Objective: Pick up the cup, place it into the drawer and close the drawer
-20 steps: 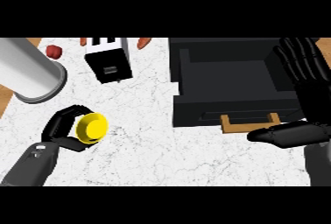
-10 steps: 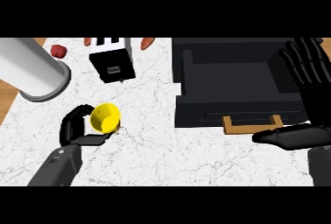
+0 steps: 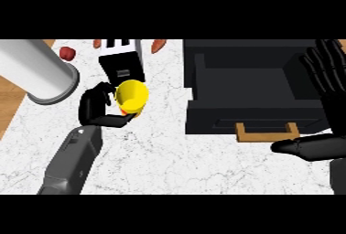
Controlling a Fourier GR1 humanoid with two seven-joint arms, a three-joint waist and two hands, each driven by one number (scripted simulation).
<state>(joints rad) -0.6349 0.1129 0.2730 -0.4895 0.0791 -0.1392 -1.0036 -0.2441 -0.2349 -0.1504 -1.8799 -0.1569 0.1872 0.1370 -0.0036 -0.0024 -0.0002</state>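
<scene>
From the head view, the left hand [image 3: 101, 107] sits left of centre in the frame, its fingers and thumb curled round a yellow cup [image 3: 132, 97]. The cup is fairly upright, its open mouth facing up toward the camera, and it is held over the white marbled counter [image 3: 169, 164] rather than resting on it, as far as I can tell. Just above the cup stands a small black box [image 3: 123, 68] with a white striped top.

In the upper left of the frame lies a large grey cylinder [image 3: 37, 68], reaching over the counter's wooden edge. Near it, along the top, are a small dark red thing [image 3: 67, 53] and a reddish-brown one [image 3: 159, 45] (too small to identify).

The upper right holds the black drawer [image 3: 250, 87], pulled open, with a wooden handle [image 3: 267, 132] on its front, well apart from the cup.

The right hand [image 3: 331, 73] shows along the right edge, fingers straight and spread, pointing up, holding nothing; its thumb [image 3: 304, 147] juts left just below the drawer front.
</scene>
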